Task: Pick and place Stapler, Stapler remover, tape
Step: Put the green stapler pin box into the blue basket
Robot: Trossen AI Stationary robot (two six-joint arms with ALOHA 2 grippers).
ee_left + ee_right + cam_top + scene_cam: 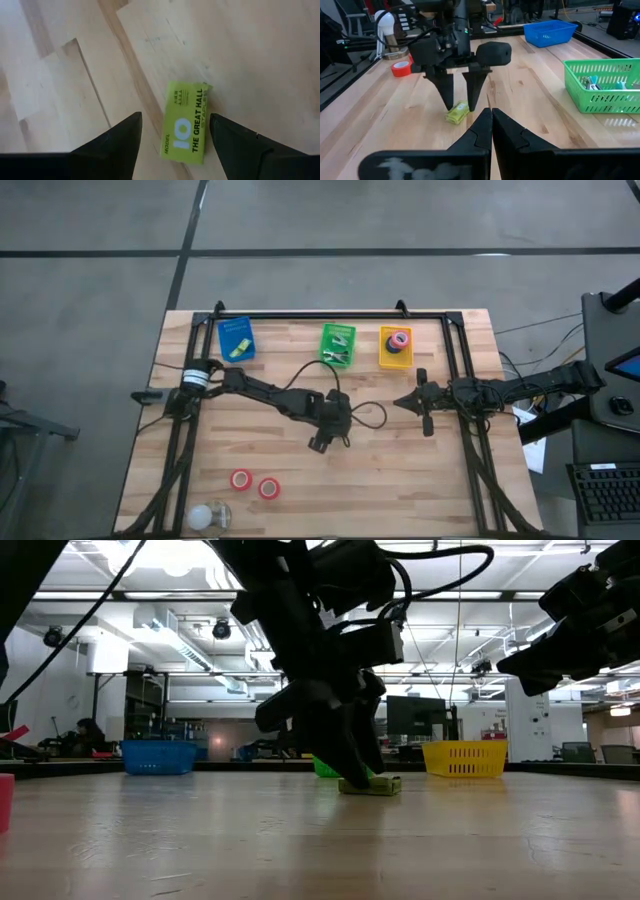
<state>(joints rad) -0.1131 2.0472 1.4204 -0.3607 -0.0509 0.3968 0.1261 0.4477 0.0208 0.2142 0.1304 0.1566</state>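
Observation:
A small lime-green box printed "staples" (185, 125) lies flat on the wooden table near its middle. My left gripper (175, 116) points down over it and is open, one finger on each side of the box (457, 113), not touching as far as I can see. Two red tape rolls (254, 483) lie flat near the front left. Another tape roll (400, 339) sits in the yellow basket (384, 350). My right gripper (491, 113) waits shut at the table's right, pointing toward the middle. I cannot pick out a stapler or a stapler remover.
Blue (236, 328), green (338, 332) and yellow baskets stand in a row along the far edge; the blue and green ones hold small items. A white roundish object (205, 515) lies at the front left corner. A black frame (330, 316) borders the table.

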